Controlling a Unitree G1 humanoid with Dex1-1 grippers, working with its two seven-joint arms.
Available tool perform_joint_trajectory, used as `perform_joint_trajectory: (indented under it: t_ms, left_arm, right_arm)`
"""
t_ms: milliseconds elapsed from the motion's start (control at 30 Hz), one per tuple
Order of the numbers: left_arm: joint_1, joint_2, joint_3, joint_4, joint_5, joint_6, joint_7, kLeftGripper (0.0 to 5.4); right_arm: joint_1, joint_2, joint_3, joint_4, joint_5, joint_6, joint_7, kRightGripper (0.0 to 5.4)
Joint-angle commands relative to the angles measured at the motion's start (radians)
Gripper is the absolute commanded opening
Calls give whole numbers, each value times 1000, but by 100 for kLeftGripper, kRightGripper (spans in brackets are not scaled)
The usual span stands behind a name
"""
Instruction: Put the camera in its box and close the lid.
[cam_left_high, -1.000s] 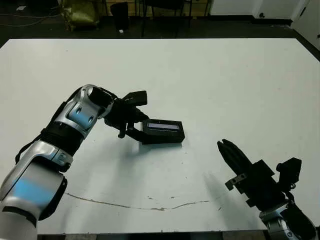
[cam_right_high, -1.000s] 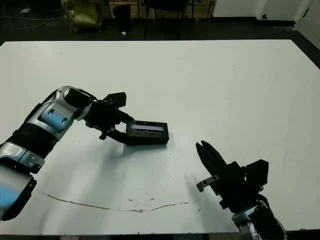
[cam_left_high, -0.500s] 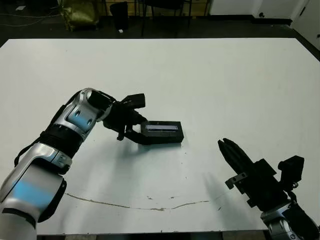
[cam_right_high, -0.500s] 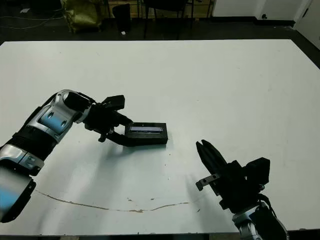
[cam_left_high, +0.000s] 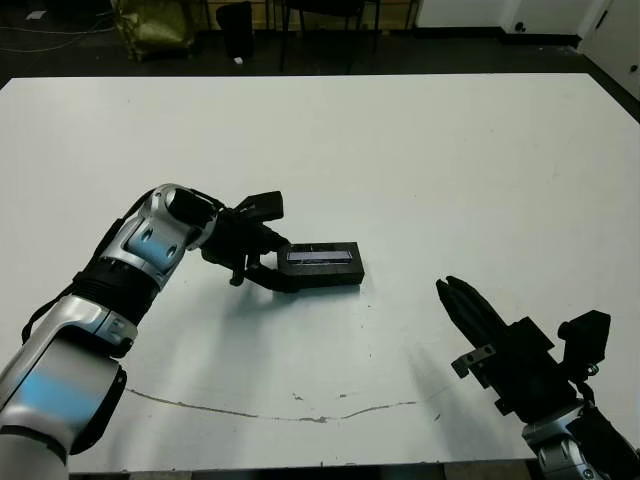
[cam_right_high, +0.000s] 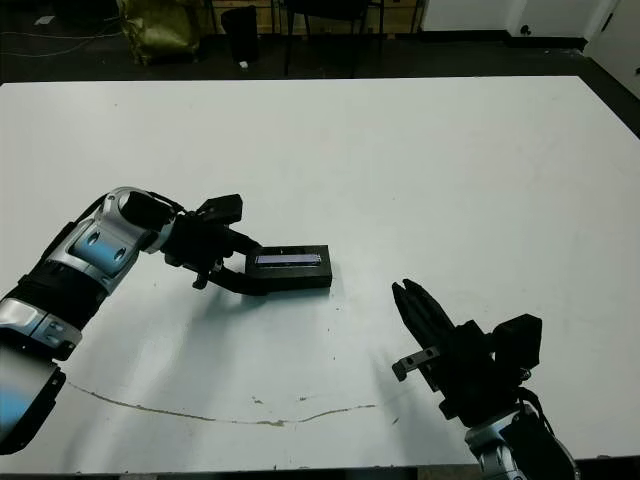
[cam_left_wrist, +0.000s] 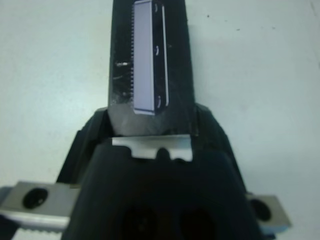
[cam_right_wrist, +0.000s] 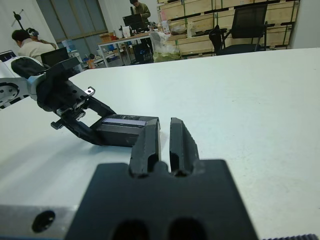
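The white table lay bare across the whole upper half of the head view and down the right side, its far edge running along the top of the frame against a dark floor. A thin brownish crack ran along the lower part, close to the near edge.

Left of centre sat the closed box, strip facing up, flat on the table. The left gripper reached in from the lower left, and it was clamped on the lid's short left end; the wrist view showed one finger hugging each side of that end. Whatever was under the lid was hidden, so the camera could not be seen.

Down in the lower right corner, the right gripper hovered well apart from the lid, with open table between. Its two fingers were pressed nearly together on nothing.
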Motion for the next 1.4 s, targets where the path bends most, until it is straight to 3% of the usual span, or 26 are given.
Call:
perform_joint_trajectory:
  t_ms: [33, 200, 400, 667, 1133, 1400]
  left_arm:
    - [70, 50, -42, 28, 49, 10, -27, 226]
    - [79, 41, -53, 2, 55, -17, -6, 226]
    - [56, 36, -117, 20, 105, -114, -21, 364]
    - [44, 57, -175, 22, 145, -118, -29, 537]
    - [72, 116, -194, -11, 174, -86, 2, 537]
    - [139, 247, -128, 9, 164, -230, 73, 537]
  right_arm:
    - [25, -12, -6, -3, 2, 21, -5, 0]
    - [28, -10, -2, 1, -2, 20, -7, 0]
    - [36, -9, 7, -4, -15, 21, -13, 0]
    - [40, -11, 1, -5, 12, 10, 4, 0]
    - [36, -17, 3, -12, 3, 29, -15, 0]
    - [29, -19, 7, 5, -9, -2, -1, 0]
